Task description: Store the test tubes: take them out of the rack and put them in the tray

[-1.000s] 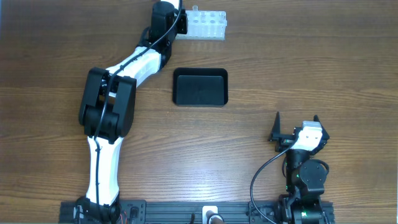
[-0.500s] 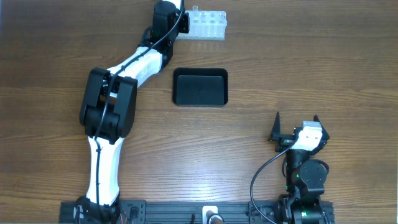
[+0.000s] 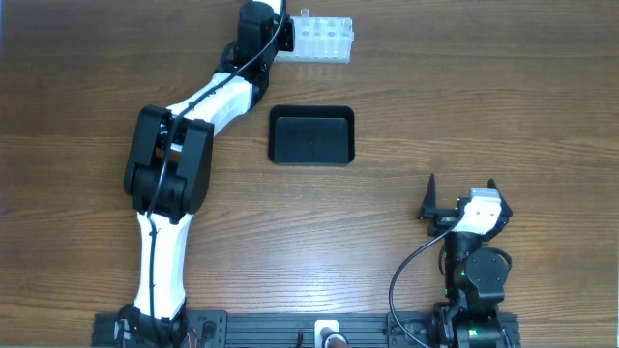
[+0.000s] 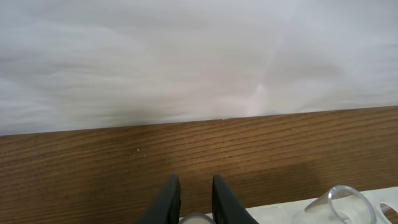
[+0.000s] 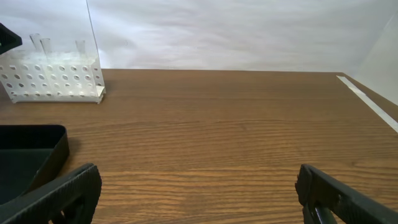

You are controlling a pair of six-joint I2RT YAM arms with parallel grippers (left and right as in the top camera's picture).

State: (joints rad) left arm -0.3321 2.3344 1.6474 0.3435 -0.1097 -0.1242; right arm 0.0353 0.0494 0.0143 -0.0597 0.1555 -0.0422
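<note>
The white perforated rack (image 3: 324,41) stands at the table's far edge, and in the right wrist view the rack (image 5: 53,76) holds clear test tubes (image 5: 45,43) upright. My left gripper (image 3: 283,34) is at the rack's left end. Its narrow fingers (image 4: 169,198) are shut on the rim of one test tube (image 4: 196,218), still in the rack; another tube's rim (image 4: 342,198) shows beside it. The black tray (image 3: 311,135) lies in front of the rack with nothing in it. My right gripper (image 3: 459,198) sits open near its base, far from both.
A white wall rises just behind the table's far edge (image 4: 224,121). Bare wood surrounds the tray (image 5: 28,155) and spreads out before the right gripper (image 5: 198,180). The left arm's white links (image 3: 208,101) stretch diagonally across the left half.
</note>
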